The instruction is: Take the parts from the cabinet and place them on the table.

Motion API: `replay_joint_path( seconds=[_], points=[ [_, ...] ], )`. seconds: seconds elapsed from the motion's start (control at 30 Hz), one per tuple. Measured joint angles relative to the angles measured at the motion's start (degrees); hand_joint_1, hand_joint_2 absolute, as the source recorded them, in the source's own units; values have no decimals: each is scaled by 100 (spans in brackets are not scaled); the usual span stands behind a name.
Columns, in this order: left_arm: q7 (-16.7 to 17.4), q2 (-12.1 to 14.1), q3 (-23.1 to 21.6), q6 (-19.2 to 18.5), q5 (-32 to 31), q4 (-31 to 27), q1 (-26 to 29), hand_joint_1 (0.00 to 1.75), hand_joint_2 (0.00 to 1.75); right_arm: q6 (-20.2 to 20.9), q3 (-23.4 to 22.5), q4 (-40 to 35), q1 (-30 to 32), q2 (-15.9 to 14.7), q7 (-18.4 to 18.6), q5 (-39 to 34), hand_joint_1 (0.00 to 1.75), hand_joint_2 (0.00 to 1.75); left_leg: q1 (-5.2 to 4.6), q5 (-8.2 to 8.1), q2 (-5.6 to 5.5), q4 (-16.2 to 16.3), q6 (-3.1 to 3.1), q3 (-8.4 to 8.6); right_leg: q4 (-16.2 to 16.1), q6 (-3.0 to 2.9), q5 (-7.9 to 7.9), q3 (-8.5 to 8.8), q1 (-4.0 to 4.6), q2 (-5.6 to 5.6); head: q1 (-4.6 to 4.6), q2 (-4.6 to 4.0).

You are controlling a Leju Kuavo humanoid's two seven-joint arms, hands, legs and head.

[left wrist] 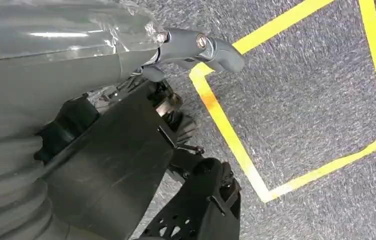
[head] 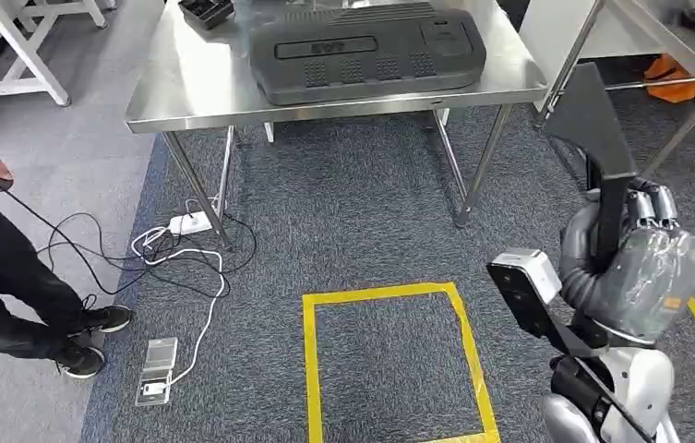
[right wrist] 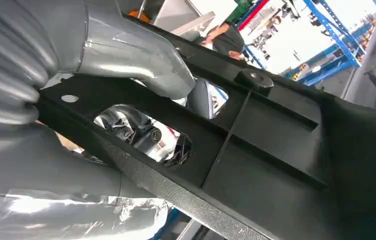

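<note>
Taking the steel surface (head: 196, 88) as the landmark: at the far left, well to the left of it, a person's legs (head: 11, 286) stand on the floor, with white and black cables (head: 186, 254) trailing near the surface's front left leg. On the surface lies a large black moulded part (head: 366, 51), with a small black tray (head: 205, 11) beyond it at the back left. On the carpet in front of the surface is a yellow tape square (head: 389, 360).

The left robot hand (left wrist: 195, 47) hangs over the carpet by the tape; its fingers are spread and hold nothing.

Right of the surface and nearer the robot, the right robot hand (head: 643, 258) holds a black plastic bracket part (head: 602, 138) upright, the thumb (right wrist: 126, 55) pressed on one face and the fingers (right wrist: 146, 135) showing through its slot.

The step looks like carrying this part to the surface. Keeping the grip firm and the part steady, it should come over bare steel, clear of the moulded part, before lowering.
</note>
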Motion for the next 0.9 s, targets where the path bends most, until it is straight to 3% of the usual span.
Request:
replay_joint_path(
  seconds=[0.17, 0.3, 0.4, 0.43, 0.47, 0.5, 0.57, 0.6, 0.63, 0.67, 0.73, 0.77, 0.8, 0.83, 0.9],
  points=[
    [0, 0, 0, 0, -33, 0, -3, 0, 175, 4, 0, 0, -2, 0, -2, 15, 175, 175, 5, 9, -3, -8, -51, 16, -1, -42, -3, 4, -6, -4, -52, 0],
    [0, 2, 0, 0, -46, 0, -6, 0, 175, 11, 0, 0, 0, 2, 0, 22, 175, 175, -8, -5, -4, -2, -33, 10, 0, -41, -3, 4, -14, -5, -109, 0],
    [-2, 0, 0, 0, -50, 0, -19, 0, 175, 11, 0, -2, 0, 2, -2, 28, 175, 175, -27, 20, -4, -87, -8, 34, -89, 9, 31, 54, -15, -7, -131, 0],
    [-2, -9, 0, 0, -55, -4, -27, 0, 175, 11, 0, -11, 2, 0, -2, 33, 175, 175, 83, 123, 2, -301, -28, 149, -114, 14, 14, 94, 16, -9, -135, 0],
    [-9, -9, 0, -2, -57, -4, -35, 0, 175, 9, -2, -7, 3, 0, -2, 33, 175, 175, 75, 166, 14, -394, -60, 212, -18, 31, -38, 80, 15, 6, -124, 0],
    [-9, -9, 0, -2, -52, -4, -47, 0, 175, 7, -7, -7, -17, -2, -2, 33, 175, 175, 93, 181, 22, -430, -44, 231, 248, 43, -205, -55, 8, 15, -92, 0],
    [-9, -13, 0, -2, -59, -4, -46, 0, 175, 7, -13, -4, 2, -2, -2, 33, 175, 175, 107, 173, 22, -428, -49, 236, 1096, 128, -566, -488, -14, 20, -2, 0],
    [-9, -17, 0, -2, -63, -4, -43, 0, 175, 7, -17, -4, 6, -2, -2, 33, 175, 175, 110, 158, 22, -418, -61, 239, 1413, 166, -626, -674, -34, 19, 31, 0],
    [-9, -17, 0, -2, -63, -4, -42, 0, 175, 7, -22, -2, 5, -2, 0, 33, 175, 175, 124, 139, 22, -404, -79, 247, 1450, 198, -538, -728, -52, 18, 46, 0],
    [-9, -17, 0, 0, -63, -4, -43, 0, 175, 7, -26, 2, 3, -2, 0, 31, 175, 175, 149, 108, 22, -377, -111, 259, 1213, 234, -314, -651, -76, 17, 70, 0],
    [-9, -20, 0, 2, -63, -4, -45, 0, 175, 2, -31, 2, -3, -2, 0, 31, 175, 175, 228, -2, 15, -259, -215, 287, 246, 318, 253, -216, -137, -16, 105, 0],
    [-9, -11, 0, 6, -63, 0, -49, 0, 175, 0, -33, 13, -10, 2, -2, 31, 175, 175, 219, -68, 12, -191, -290, 259, 75, 370, 120, -135, -112, -35, 144, 0],
    [-9, -11, 0, 15, -63, 0, -65, 0, 175, -4, -35, 15, -8, 2, -2, 28, 175, 175, 168, -137, 11, -68, -357, 217, 25, 255, 118, -143, -99, 20, 234, 0],
    [-11, -11, 0, 15, -68, 0, -68, 0, 175, -7, -37, 17, -4, 2, 7, 24, 175, 175, 168, -127, 0, -87, -368, 213, 98, 102, 79, -175, -87, 40, 203, 0],
    [-11, -11, 0, 15, -66, 0, -67, 0, 175, -9, -37, 20, -4, 4, -4, 22, 175, 175, 181, -136, 5, -94, -378, 243, 142, 3, 30, -194, -76, 51, 86, 0]
  ],
)
